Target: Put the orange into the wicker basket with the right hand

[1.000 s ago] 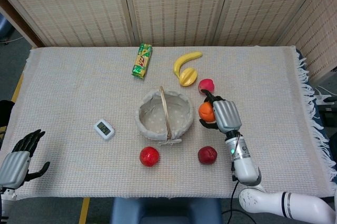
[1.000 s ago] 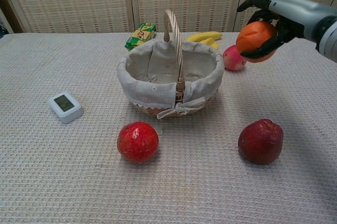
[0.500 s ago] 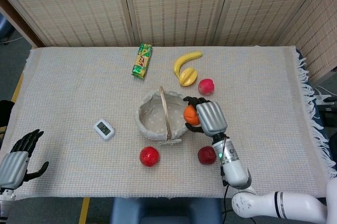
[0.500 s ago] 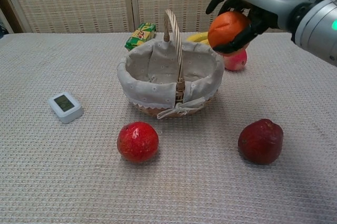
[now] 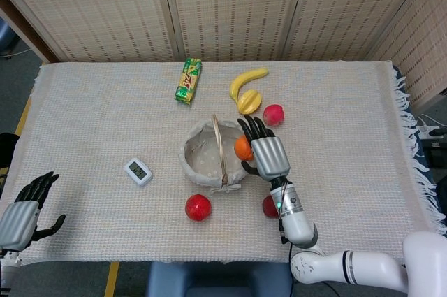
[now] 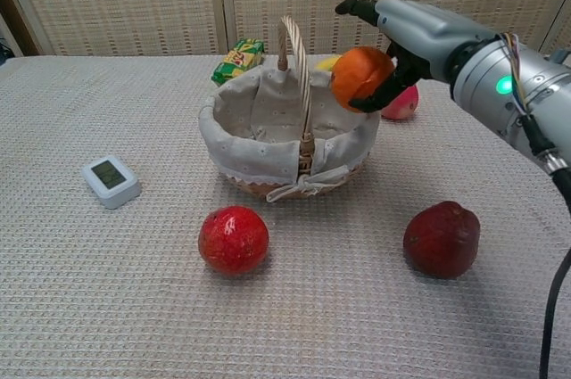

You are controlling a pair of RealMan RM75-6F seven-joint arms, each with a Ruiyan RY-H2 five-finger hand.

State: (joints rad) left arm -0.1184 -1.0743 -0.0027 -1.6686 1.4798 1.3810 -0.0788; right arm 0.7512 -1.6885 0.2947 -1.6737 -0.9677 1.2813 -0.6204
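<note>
My right hand [image 5: 264, 151] [image 6: 403, 36] has opened and is letting the orange [image 5: 243, 148] [image 6: 360, 77] go over the right half of the wicker basket [image 5: 202, 164] [image 6: 268, 143], just above its rim. The fingers reach forward over the fruit while the thumb is below it. The basket has a pale cloth lining and an upright handle [image 6: 294, 67]; nothing shows inside it. My left hand [image 5: 24, 209] hangs off the table's front left corner, fingers spread, holding nothing.
A bright red apple [image 6: 233, 238] and a dark red apple [image 6: 442, 237] lie in front of the basket. A pink peach [image 5: 273, 114], bananas [image 5: 246, 86] and a snack packet [image 5: 188, 80] lie behind it. A small white timer [image 6: 111, 180] sits to the left.
My right hand has carried the orange leftward from beside the peach to above the basket's right half. The left hand has stayed put.
</note>
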